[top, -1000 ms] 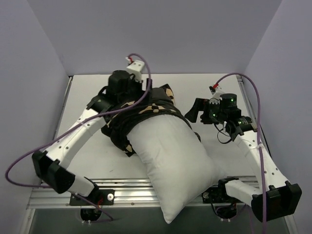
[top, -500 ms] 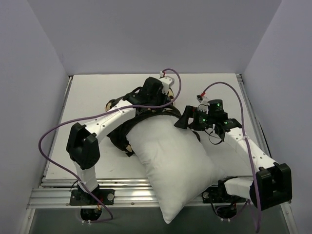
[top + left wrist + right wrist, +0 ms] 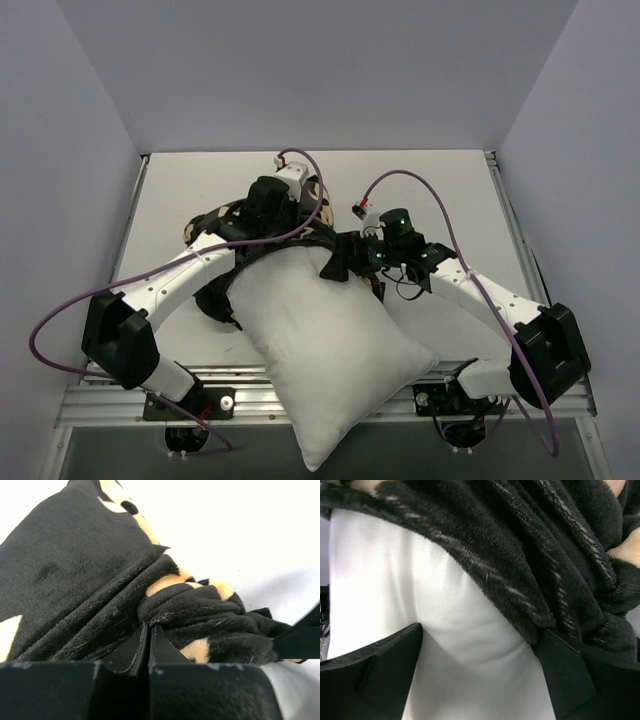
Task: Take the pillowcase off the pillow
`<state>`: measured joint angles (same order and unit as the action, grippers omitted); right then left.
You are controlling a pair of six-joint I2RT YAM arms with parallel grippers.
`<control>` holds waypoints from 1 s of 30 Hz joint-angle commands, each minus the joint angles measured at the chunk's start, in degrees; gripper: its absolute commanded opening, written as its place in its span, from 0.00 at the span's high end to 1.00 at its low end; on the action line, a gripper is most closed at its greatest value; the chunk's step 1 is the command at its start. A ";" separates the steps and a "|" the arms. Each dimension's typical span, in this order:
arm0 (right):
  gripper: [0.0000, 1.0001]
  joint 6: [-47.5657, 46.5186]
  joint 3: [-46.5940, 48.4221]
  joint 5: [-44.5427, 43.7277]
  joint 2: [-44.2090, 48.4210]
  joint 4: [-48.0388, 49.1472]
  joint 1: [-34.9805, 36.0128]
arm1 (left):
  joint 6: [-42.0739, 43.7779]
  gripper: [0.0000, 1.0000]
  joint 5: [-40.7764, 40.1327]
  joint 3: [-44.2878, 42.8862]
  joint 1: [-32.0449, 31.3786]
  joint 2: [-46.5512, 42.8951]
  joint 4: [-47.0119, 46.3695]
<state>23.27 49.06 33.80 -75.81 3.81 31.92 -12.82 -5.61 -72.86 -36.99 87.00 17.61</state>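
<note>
The white pillow (image 3: 320, 350) lies slantwise, its near end hanging over the table's front edge. The black pillowcase (image 3: 212, 222) with tan motifs is bunched around the pillow's far end. My left gripper (image 3: 275, 232) is down on that bunch. In the left wrist view its jaws (image 3: 149, 626) are shut, with a fold of the pillowcase (image 3: 75, 580) pinched at the tips. My right gripper (image 3: 338, 262) sits at the pillow's far right corner. It is open (image 3: 480, 630), with the bare pillow (image 3: 420, 580) bulging between the fingers and the pillowcase hem (image 3: 545, 555) draped over the right finger.
The white table (image 3: 180, 180) is boxed in by lilac walls at left, back and right. A metal rail (image 3: 120, 402) runs along the near edge by the arm bases. Purple cables (image 3: 60, 330) loop off both arms.
The left gripper went from open to shut on the pillowcase and drew left. The pillow swung leftward. The right gripper moved left onto the pillow's far end.
</note>
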 commanded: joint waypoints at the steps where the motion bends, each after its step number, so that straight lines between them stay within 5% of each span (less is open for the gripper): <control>1: 0.14 -0.77 -0.10 2.41 -3.81 1.81 2.52 | -2.74 0.98 -0.98 1.23 0.17 -3.15 -7.15; 3: 0.41 -0.85 0.42 2.93 -4.43 2.51 3.58 | -2.56 0.98 -1.86 1.23 0.25 -3.59 -6.45; 4: 0.68 -1.46 1.47 3.46 -4.26 1.99 4.63 | -2.56 0.98 -2.56 0.97 0.69 -3.94 -6.01; 6: 0.96 -2.34 2.78 3.20 -3.56 0.59 5.43 | -2.82 0.98 -3.27 0.44 1.48 -4.03 -5.66; 7: 1.00 -2.87 3.58 2.16 -3.12 -0.46 5.87 | -3.00 0.98 -3.79 0.09 2.44 -4.21 -5.39; 18: 1.00 -9.46 11.85 -1.45 12.61 -18.39 7.19 | -7.57 0.98 -16.97 -7.91 15.80 -4.30 -4.60; 30: 1.00 -11.92 18.96 -10.76 24.30 -33.42 6.75 | -6.87 0.98 -21.38 -14.59 25.03 2.46 -3.29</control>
<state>12.45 61.80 22.57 -56.45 -18.39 38.33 -21.85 -11.07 -82.98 -19.25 86.80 21.21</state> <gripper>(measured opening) 0.049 0.049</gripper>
